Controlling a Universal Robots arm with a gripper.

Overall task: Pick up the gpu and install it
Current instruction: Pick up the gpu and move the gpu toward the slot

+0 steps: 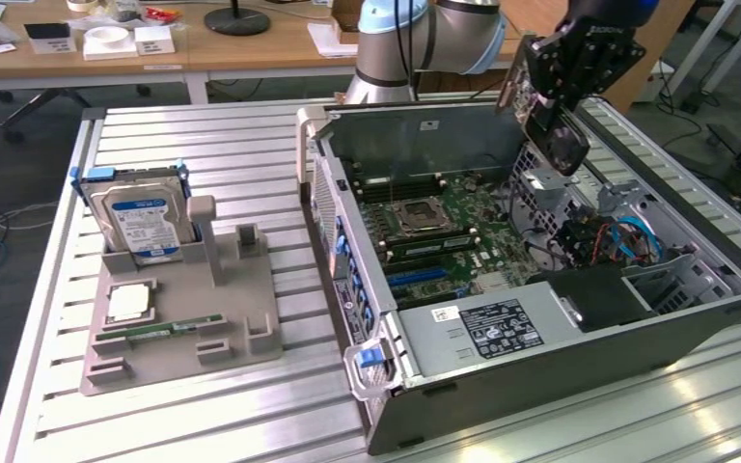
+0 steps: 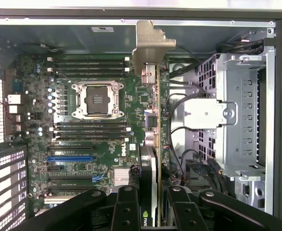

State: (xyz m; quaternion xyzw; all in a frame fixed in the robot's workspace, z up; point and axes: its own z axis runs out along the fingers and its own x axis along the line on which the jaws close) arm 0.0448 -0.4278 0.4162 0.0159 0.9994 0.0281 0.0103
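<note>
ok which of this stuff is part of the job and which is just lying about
In the job: graphics card held in the gripper, open computer case, motherboard.
Lying about: hard drive, processor chip, memory stick, grey holder.

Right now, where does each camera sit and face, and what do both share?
Exterior view: off-arm, raised, looks down into open grey metal computer case; pale-blue robot arm, black pincer show.
Wrist view: on wrist, looks past pincer into case.
Shared: gripped flat black gpu card with silver bracket, green motherboard.
</note>
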